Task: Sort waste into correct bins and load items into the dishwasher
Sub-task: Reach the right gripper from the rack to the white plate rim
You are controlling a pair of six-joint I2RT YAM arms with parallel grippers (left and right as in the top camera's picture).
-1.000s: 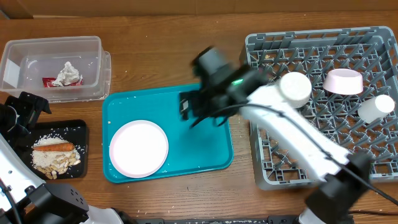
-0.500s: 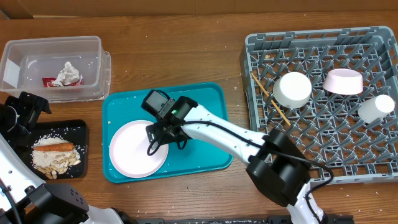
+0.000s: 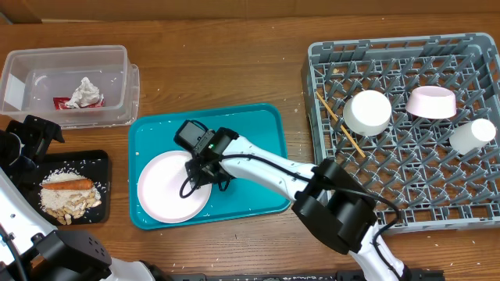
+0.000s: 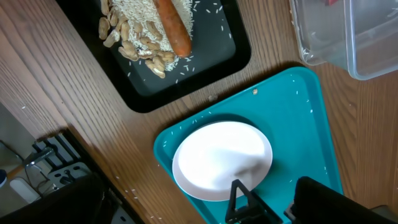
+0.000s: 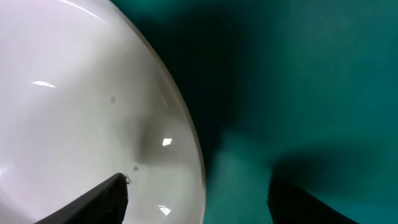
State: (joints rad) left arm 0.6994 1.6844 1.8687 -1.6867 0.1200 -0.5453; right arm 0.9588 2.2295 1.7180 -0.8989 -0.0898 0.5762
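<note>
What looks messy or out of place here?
Loose rice grains lie scattered off the food heap across the black tray, and a few dot the teal tray too. In the grey rack, the chopsticks lie slanted across the grid.

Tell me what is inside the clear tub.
A crumpled foil ball and a red wrapper lie in the clear tub. The ball covers part of the wrapper, so its full extent is hidden.
</note>
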